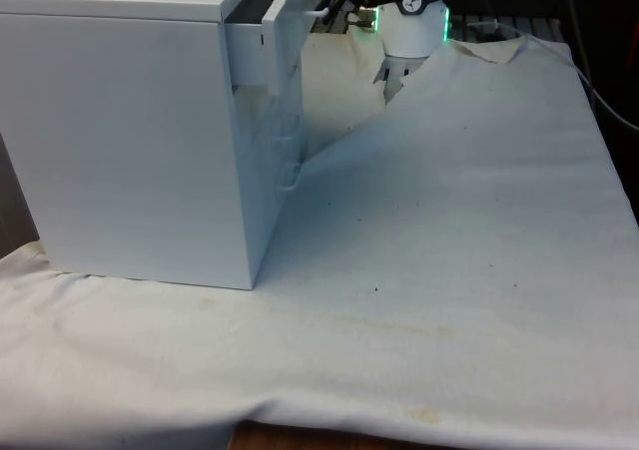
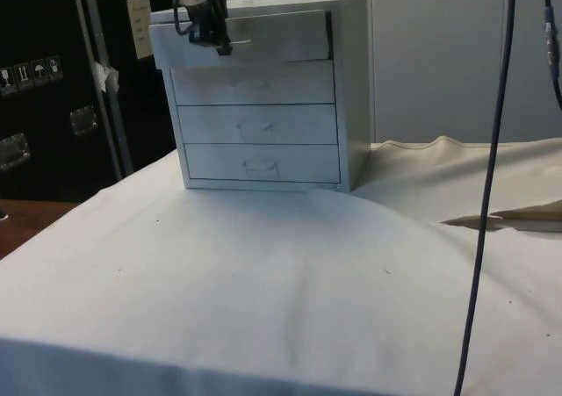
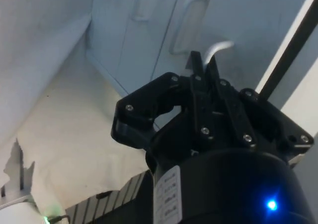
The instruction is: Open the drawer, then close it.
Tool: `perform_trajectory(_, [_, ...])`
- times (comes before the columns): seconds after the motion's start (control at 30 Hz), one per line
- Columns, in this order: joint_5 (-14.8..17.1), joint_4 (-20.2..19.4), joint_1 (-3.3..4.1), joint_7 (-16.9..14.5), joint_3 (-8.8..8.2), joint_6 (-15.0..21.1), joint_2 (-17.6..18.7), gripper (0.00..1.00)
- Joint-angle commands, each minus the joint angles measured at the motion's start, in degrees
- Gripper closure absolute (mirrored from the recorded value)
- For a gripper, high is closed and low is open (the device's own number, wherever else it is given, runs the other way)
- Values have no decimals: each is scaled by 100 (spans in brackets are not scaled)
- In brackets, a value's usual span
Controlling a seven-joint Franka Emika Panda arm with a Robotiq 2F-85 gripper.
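A white chest of drawers [image 1: 130,131] [image 2: 347,80] stands on the cloth at the front view's left. Its top drawer [image 1: 283,33] [image 2: 263,38] is pulled out a little way, its front standing proud of the three drawers below. My black gripper [image 1: 329,6] [image 2: 217,43] [image 3: 203,67] is at the middle of that drawer's front. Its fingers are shut on the drawer's thin metal handle [image 2: 239,41] [image 3: 219,47], which curves out from between the fingertips in the wrist view.
The three lower drawers [image 2: 255,124] are closed, each with a small handle. The white cloth [image 1: 459,221] is rumpled near the robot's base. A dark cable [image 2: 492,176] hangs down at the side view's right.
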Motion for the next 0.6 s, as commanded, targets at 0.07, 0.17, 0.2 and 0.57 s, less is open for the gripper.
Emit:
perform_trajectory(0.07, [-149,80,46,120,63,-155,40,100])
perform_trajectory(0.17, [-149,57,11,149,115,-138,11,100])
perform_trajectory(0.2, [-218,115,46,195,132,-223,57,100])
perform_trajectory(0.57, [-372,309,69,441,361,-539,195,100])
